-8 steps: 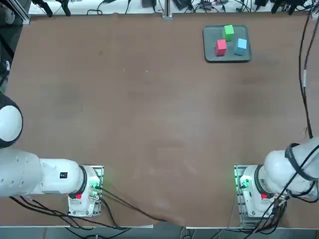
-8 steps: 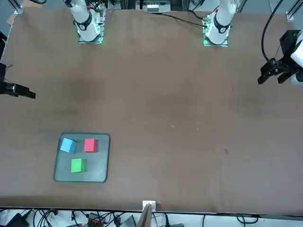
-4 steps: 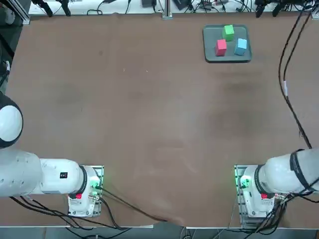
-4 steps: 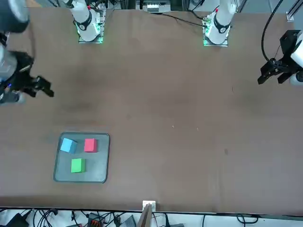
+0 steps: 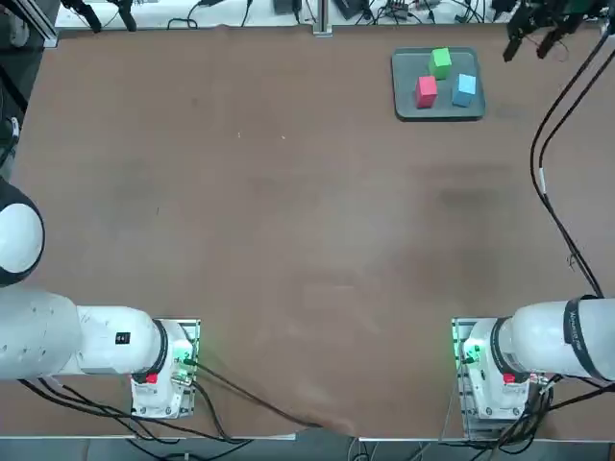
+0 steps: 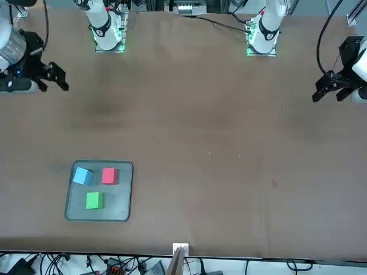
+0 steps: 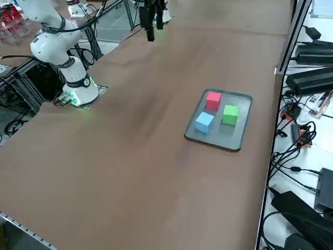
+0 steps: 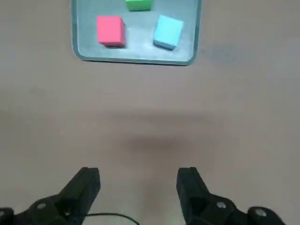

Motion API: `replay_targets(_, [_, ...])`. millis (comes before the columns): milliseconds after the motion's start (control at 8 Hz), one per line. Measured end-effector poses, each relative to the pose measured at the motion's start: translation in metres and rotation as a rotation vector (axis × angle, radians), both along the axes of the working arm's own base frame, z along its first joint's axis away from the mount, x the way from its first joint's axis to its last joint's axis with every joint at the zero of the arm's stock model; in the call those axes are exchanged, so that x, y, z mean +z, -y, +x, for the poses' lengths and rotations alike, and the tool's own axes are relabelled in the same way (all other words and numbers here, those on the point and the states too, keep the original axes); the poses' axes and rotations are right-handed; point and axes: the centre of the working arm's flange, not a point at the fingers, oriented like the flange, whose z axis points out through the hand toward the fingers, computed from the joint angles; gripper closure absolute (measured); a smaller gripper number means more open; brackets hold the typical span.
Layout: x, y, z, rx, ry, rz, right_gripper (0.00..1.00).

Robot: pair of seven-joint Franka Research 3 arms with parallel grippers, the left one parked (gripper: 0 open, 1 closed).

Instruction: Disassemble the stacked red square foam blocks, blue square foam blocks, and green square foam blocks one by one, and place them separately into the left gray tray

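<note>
The brown table (image 5: 288, 221) carries the gray tray (image 5: 437, 108) near its far edge on the robot's right half, and all three foam cubes sit apart inside it. The right arm (image 5: 562, 336) rises from its base at the near right corner and reaches high above the table, its cables trailing up toward the far right corner. The right gripper (image 8: 138, 185) hangs in the air there, well clear of the tray and above bare tabletop, with its two fingers (image 8: 84, 183) spread wide and nothing between them. In the tray, the green cube (image 5: 441, 61) lies nearest the far rim, the red cube (image 5: 426, 90) on the side toward the table's middle, and the blue cube (image 5: 464, 88) beside it on the outer side; none touch.
</note>
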Motion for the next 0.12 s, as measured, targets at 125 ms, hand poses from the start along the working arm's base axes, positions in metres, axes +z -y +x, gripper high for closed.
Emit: replay_targets(125, [0.0016, 0.0039, 0.0042, -0.002, 0.005, 0.001, 0.0])
